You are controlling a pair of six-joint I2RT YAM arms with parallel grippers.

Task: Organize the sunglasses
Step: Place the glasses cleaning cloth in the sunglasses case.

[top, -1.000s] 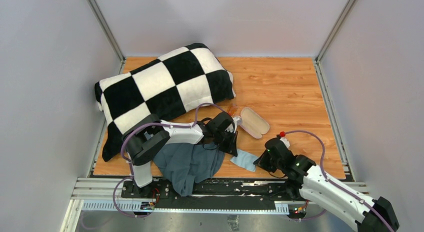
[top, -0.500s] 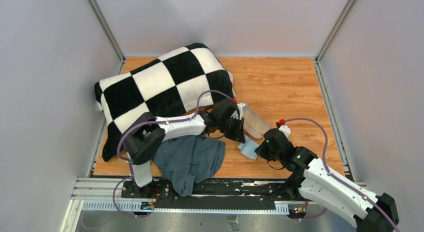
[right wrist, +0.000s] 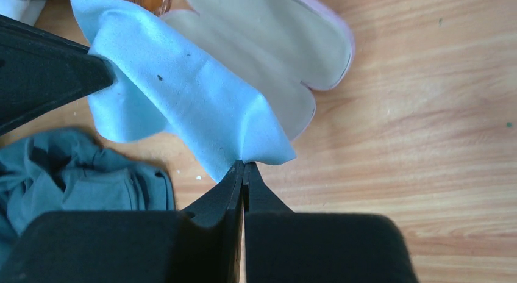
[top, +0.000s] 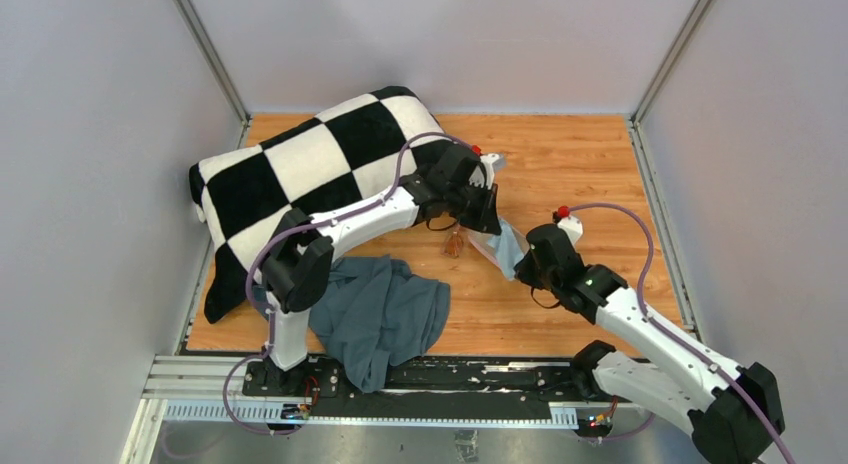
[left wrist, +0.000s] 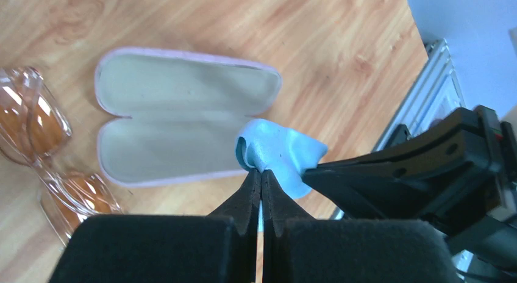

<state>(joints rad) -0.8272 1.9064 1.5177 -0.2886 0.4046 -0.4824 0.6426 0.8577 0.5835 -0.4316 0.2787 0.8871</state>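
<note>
Both jaws pinch the blue cloth (right wrist: pixel 183 94) above the open case (left wrist: pixel 177 112), sunglasses (left wrist: pixel 36 124) beside it.

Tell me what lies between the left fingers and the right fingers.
The light-blue cloth spans that gap: the left fingers pinch one end, the right fingers the other. The right wrist view shows it best.

the table (top: pixel 580 164) is wood-grain board, smooth with a soft sheen. the sunglasses (left wrist: pixel 36 130) look like glossy clear plastic with translucent amber lenses. the case (left wrist: pixel 177 124) has a matt, felt-like cream lining and a pink edge. the small cloth (right wrist: pixel 183 100) is fine, smooth, matt blue fabric. the pillow (top: pixel 300 174) is plush and fuzzy. the grey-blue garment (top: pixel 385 319) is soft matt cloth, rumpled.
</note>
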